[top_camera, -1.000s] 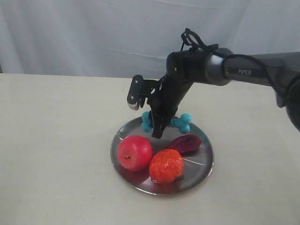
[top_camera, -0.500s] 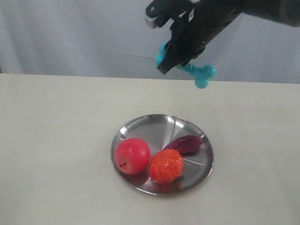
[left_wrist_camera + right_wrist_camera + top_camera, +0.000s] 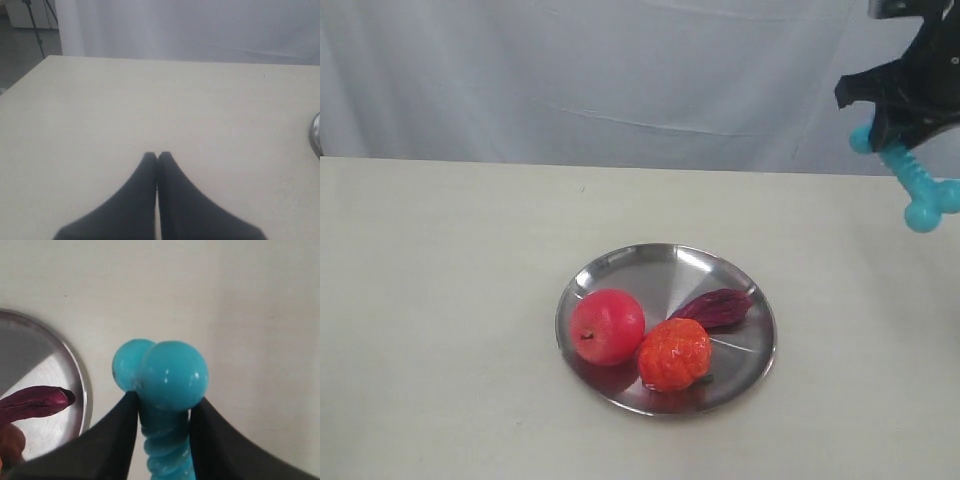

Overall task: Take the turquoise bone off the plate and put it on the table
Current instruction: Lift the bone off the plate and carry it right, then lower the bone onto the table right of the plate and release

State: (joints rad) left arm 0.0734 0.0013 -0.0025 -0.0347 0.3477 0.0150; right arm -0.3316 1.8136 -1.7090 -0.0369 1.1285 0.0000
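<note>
In the pinch of your right claw (image 3: pixel 892 138), held by its ribbed shaft, the small turquoise rubber bone (image 3: pixel 912 188) hangs above the broad beige table (image 3: pixel 440 300), clear of the round steel plate (image 3: pixel 620 262) off to the claw's side: mid-carry, I judge, so lower it and spread the claw.

Right arm is up high at the right edge of the exterior view, with only its dark wrist and the black right pincer (image 3: pixel 890 125) showing. The jaws point downward and clamp the ribbed shaft of the small turquoise rubber bone (image 3: pixel 912 185), which slants out below the grip, well clear of the plain beige tabletop (image 3: pixel 440 300). On the left wrist camera, the black left pincer (image 3: pixel 157 156) has its two fingers pressed together tip to tip, gripping nothing.
</note>
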